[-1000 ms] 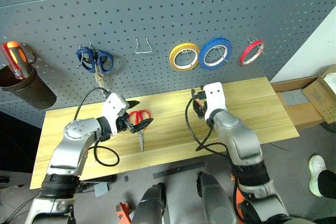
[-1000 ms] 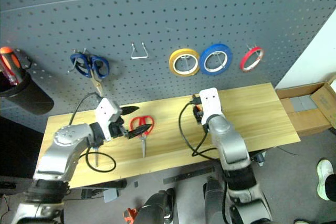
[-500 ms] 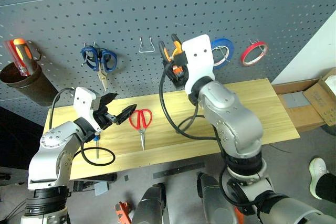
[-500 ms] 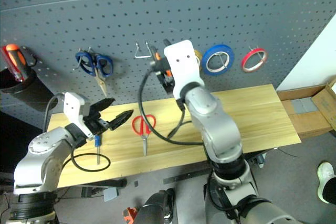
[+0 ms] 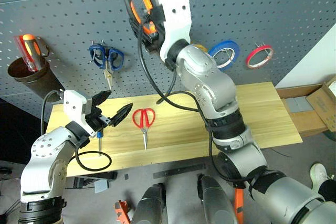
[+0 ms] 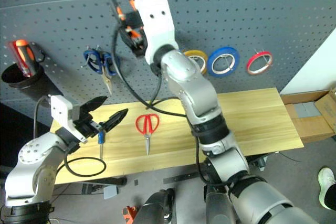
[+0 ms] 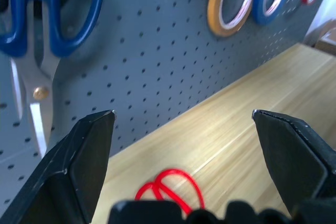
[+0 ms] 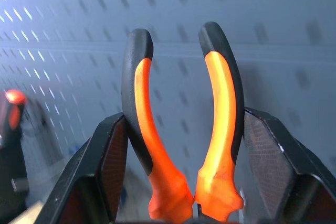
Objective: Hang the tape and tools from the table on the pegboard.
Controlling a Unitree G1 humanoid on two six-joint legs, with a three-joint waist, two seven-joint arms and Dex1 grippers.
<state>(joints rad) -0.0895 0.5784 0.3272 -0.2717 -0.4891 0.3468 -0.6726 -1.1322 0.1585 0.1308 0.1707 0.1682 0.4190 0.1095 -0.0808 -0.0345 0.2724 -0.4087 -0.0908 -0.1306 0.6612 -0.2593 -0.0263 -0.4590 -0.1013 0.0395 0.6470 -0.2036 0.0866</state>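
Right gripper (image 8: 181,203) jaws clamp the pliers (image 8: 181,124), handles up toward the pegboard (image 5: 63,3), probably aiming for the hook the arm hides. Left gripper (image 5: 111,109) wide open, empty, over the table's (image 5: 262,114) left end. Red-handled scissors (image 5: 143,121) and blue-handled screwdriver (image 5: 98,139) lie mid-left; red tape (image 5: 260,56) already hung.

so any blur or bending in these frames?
Right wrist view: pliers sharp, pegboard behind them smeared, its holes streaked. Left wrist view: blue-handled scissors soft up close, table clearer. Left eye view: the pegboard's hole rows bow in curves toward the edges; glare on the table past the right arm.
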